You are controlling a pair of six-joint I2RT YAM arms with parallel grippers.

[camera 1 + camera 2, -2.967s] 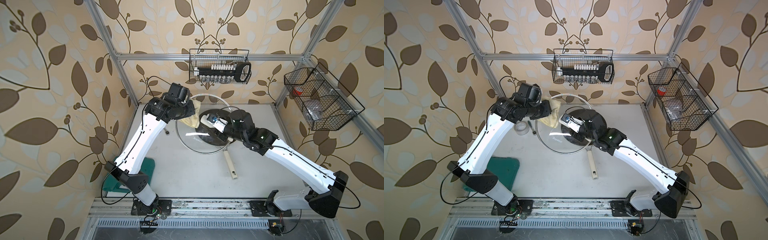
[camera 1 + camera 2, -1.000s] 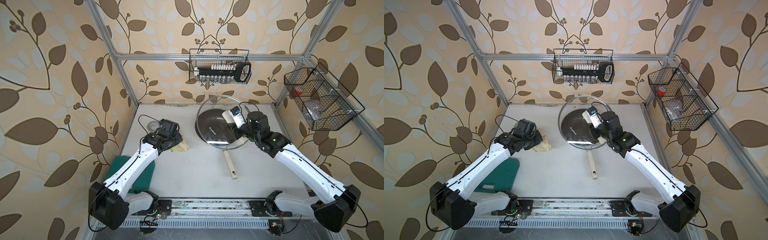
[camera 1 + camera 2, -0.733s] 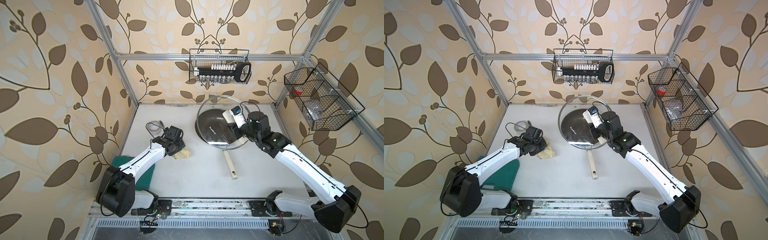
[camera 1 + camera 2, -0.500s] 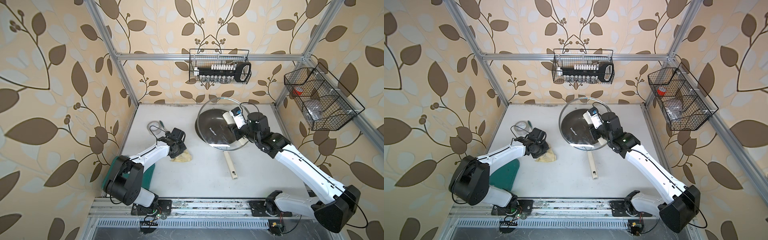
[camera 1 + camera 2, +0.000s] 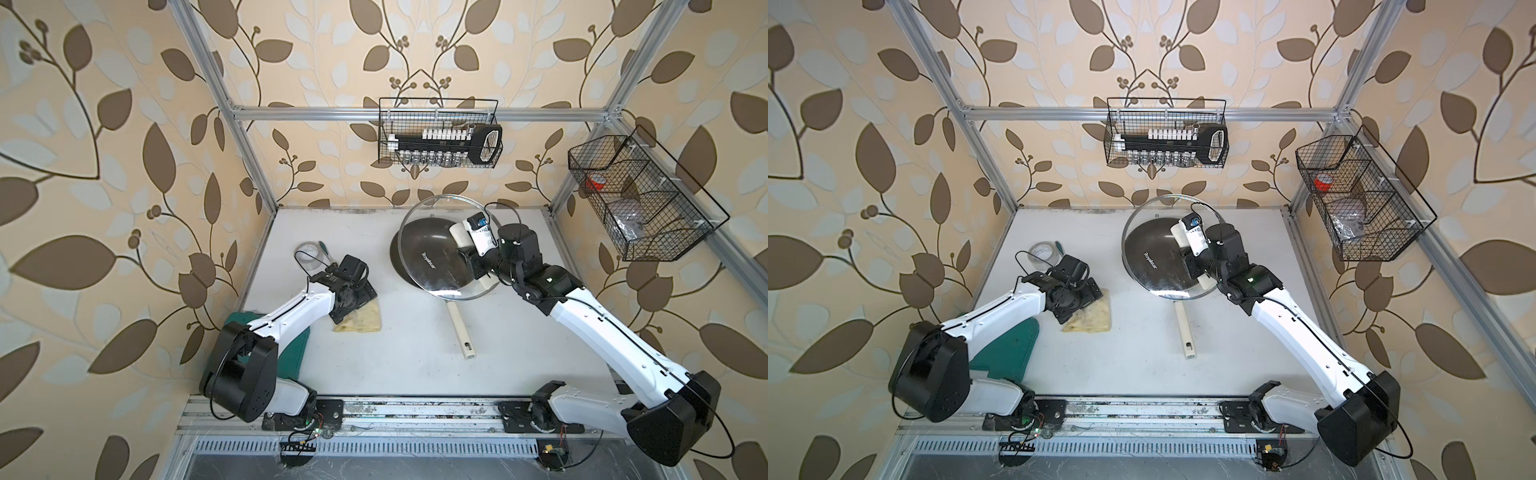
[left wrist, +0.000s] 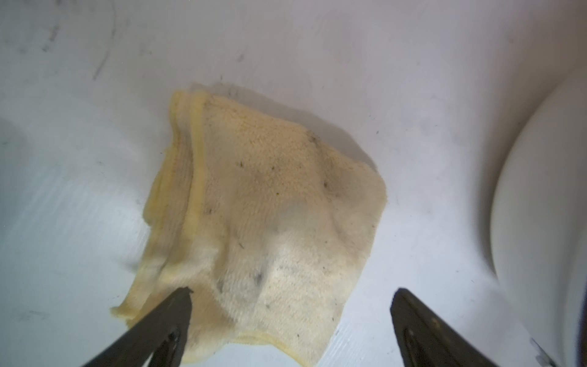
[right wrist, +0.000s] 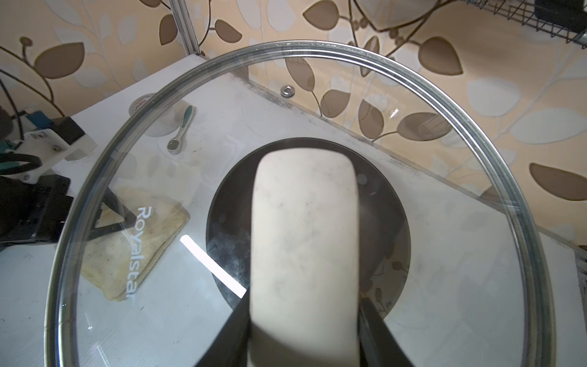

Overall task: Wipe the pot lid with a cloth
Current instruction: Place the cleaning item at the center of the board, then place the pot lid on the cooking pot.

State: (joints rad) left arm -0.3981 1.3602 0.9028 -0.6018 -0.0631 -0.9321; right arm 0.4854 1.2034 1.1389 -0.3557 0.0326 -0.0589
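Pot lid [image 5: 432,270], a large round clear glass one with a metal rim, a long flat cream handle and a small white printed logo, is held over the dark brown frying pan [image 5: 459,332]. The pan's bowl shows through the glass in both top views, and its cream stick handle juts out from under the lid's rim toward the robot's bases. The right gripper [image 7: 305,295] is clamped on the lid's cream handle, one black jaw on each side of it. Well to the side of the frying pan, toward the left arm, the square pale yellow cloth [image 5: 361,320] with dingy grey stains lies rumpled and partly folded on the white table [image 5: 415,365]. The left gripper [image 6: 292,290] hangs low at the side of the cloth away from the pan, jaws spread wide and holding nothing; one fingertip is over the cloth, the other over bare table. Farther from the pan than the cloth, a roll of clear tape [image 5: 306,254] and a small teal-handled spoon [image 7: 182,127] lie just beside each other.
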